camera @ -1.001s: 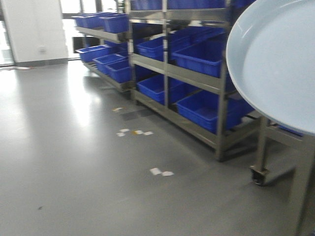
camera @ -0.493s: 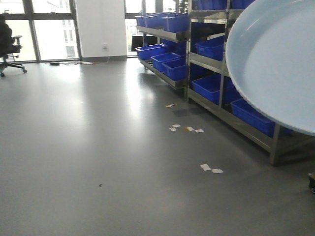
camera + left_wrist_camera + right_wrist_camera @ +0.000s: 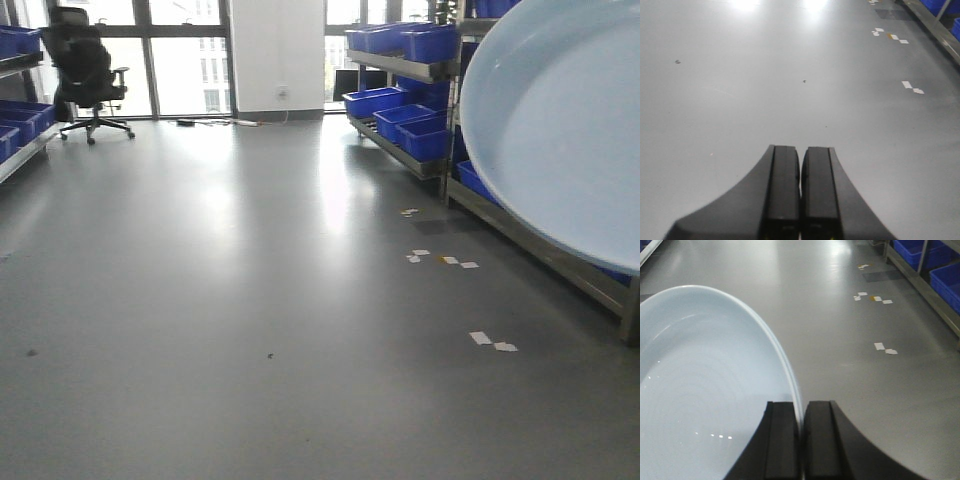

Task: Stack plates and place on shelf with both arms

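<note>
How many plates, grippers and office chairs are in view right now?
plate: 1, only one rim edge distinguishable
grippers: 2, left gripper with fingers shut on nothing, right gripper with fingers shut on the plate rim
office chair: 1
total: 4

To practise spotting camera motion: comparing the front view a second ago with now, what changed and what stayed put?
The view swung left: the blue bins slid toward the right edge, and an office chair and windows appeared. The plate kept its place at the frame's right, its rim clamped in the right end effector.
</note>
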You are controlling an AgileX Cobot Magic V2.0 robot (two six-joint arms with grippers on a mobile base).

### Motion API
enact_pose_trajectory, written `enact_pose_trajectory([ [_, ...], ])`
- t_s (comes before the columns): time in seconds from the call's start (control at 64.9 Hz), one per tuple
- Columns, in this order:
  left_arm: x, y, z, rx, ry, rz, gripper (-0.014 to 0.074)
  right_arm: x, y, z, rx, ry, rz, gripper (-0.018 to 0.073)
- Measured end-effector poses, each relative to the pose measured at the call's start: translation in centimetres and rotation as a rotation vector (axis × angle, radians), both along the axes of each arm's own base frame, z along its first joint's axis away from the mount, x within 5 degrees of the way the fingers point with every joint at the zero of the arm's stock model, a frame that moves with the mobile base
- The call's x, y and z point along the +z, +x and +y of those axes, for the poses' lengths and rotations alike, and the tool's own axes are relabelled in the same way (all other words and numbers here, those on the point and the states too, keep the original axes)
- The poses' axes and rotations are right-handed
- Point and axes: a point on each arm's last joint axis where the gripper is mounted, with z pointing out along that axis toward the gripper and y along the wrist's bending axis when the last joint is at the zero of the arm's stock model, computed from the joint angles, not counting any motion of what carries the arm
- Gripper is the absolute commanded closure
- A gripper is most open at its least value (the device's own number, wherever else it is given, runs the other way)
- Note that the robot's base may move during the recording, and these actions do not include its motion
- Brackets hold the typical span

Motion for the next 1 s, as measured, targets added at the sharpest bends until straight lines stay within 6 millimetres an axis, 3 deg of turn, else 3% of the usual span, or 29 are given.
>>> enact_pose_trajectory([
  [1.001, -0.07, -0.02, 0.00, 0.000, 0.000, 0.003, 0.0507, -0.02, -0.01, 0.00, 0.000, 0.000, 0.002, 0.0537],
])
